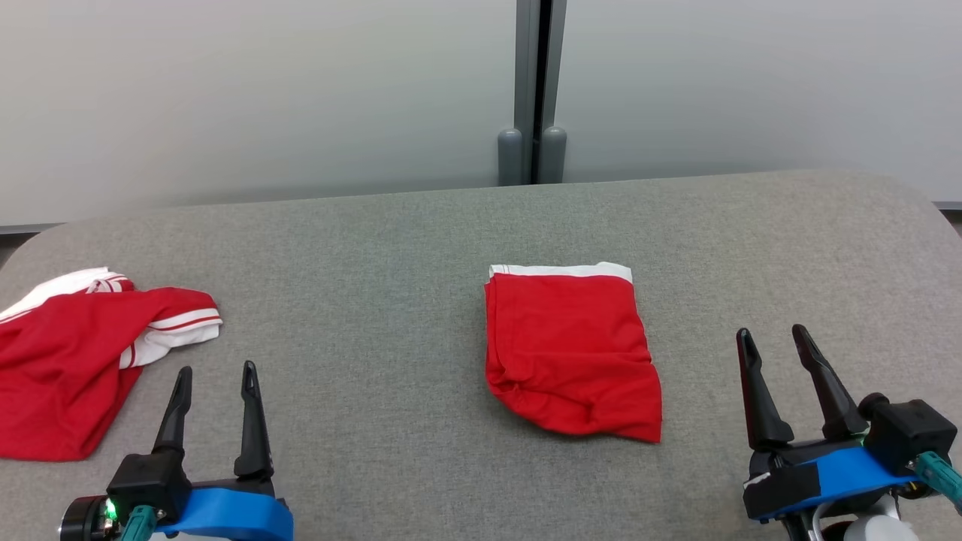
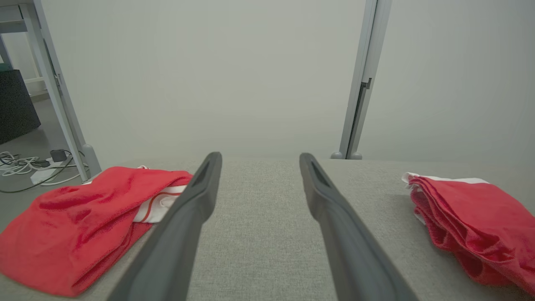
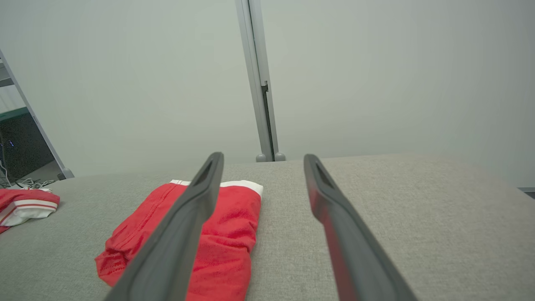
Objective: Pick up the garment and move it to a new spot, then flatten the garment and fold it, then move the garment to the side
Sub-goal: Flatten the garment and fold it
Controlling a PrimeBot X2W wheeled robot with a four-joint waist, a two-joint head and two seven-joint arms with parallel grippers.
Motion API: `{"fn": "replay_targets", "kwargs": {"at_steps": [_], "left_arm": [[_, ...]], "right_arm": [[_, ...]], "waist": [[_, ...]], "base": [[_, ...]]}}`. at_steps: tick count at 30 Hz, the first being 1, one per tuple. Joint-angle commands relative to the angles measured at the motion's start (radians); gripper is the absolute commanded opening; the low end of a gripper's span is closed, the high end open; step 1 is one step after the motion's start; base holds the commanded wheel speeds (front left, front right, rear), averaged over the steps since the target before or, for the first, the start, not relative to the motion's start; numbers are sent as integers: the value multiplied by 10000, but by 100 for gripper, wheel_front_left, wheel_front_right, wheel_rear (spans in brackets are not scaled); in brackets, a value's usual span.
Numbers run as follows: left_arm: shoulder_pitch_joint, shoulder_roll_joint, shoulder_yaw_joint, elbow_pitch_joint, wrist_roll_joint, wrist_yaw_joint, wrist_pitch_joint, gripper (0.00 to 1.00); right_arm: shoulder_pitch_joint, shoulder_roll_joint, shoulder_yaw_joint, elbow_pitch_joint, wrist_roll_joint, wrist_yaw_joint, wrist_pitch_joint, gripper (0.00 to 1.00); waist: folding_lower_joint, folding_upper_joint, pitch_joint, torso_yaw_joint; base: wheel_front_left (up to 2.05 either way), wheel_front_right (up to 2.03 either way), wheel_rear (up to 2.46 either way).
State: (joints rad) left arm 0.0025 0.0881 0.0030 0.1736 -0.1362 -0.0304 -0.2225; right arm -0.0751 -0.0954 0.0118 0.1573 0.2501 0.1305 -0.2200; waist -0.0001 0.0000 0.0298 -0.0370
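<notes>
- The left end effector (image 1: 216,368) sits at the lower left of the head view, its two dark fingers spread wide with nothing between them, pointing up the frame.
- The right end effector (image 1: 770,330) sits at the lower right, also spread wide and empty, its fingers leaning slightly to the left.
- Both hang well above the grey fabric counter (image 1: 376,300); they do not touch it.
- A folded red garment (image 1: 571,353) with a white band along its far edge lies flat at the centre of the frame, left of the right end effector and apart from it.
- A crumpled red garment (image 1: 68,361) with white, red-striped cuffs lies at the left edge of the counter, just above and left of the left end effector.
- Behind the counter stand pale wall panels (image 1: 263,90), split by a grey post (image 1: 532,90) at top centre.
- In the left wrist view, white cables (image 2: 25,165) lie on the floor at middle left.
</notes>
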Motion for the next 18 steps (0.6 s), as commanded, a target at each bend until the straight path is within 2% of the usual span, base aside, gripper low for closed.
{"fn": "replay_targets", "kwargs": {"at_steps": [1,18], "left_arm": [[144,78,-4,-81,80,65,52,100],[73,173,-225,-290,2,230,213,100]], "right_arm": [[190,67,-55,-119,-119,6,68,100],[619,384,-298,-409,-508,6,663,100]], "waist": [[1,0,-17,35],[1,0,5,357]], "base": [[0,0,0],[0,0,0]]}}
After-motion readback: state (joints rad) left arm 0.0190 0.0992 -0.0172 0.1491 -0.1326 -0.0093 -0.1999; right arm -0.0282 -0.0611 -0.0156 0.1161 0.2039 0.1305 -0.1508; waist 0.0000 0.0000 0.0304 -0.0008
